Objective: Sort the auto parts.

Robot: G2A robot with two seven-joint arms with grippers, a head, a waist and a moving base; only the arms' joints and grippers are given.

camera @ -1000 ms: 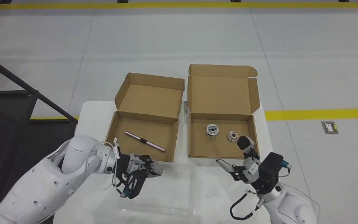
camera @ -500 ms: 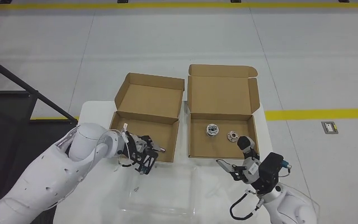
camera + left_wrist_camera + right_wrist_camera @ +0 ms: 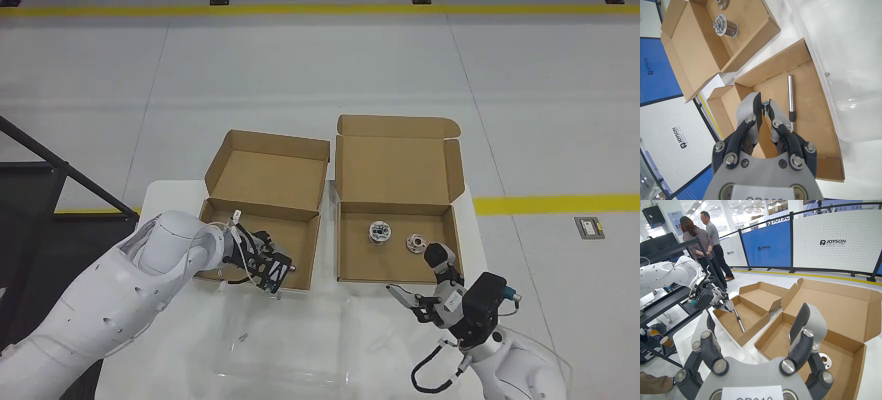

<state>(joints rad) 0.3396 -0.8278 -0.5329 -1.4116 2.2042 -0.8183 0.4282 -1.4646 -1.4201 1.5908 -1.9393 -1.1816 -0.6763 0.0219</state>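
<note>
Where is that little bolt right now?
In the left wrist view, the bolt is pinched in the left claw. It is held over the left cardboard box, close to the metal rod lying inside it.

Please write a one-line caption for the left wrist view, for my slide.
Left gripper holds a small bolt over the box containing a metal rod.

Logo print marks the white pegboard panel and blue panel.
</note>
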